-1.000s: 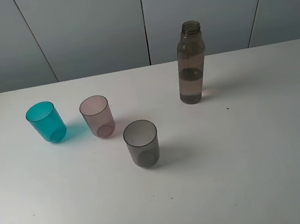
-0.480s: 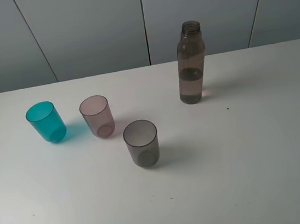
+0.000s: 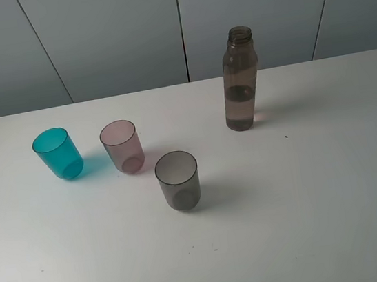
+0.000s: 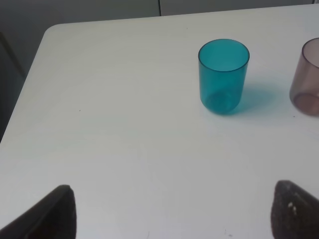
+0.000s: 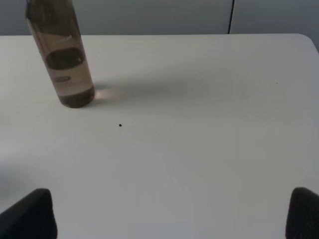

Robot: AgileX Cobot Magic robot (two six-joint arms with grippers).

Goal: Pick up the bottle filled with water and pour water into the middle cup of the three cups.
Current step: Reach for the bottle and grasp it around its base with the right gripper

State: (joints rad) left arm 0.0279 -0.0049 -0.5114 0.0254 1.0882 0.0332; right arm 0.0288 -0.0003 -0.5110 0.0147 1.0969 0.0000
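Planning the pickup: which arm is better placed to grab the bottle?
Right. The bottle stands upright ahead of the open right gripper; the left gripper faces the teal cup instead.

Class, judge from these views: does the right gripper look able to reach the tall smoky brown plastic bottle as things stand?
Probably yes. The right gripper is open, the tall smoky brown plastic bottle is upright ahead of it, and nothing on the white table stands between them.
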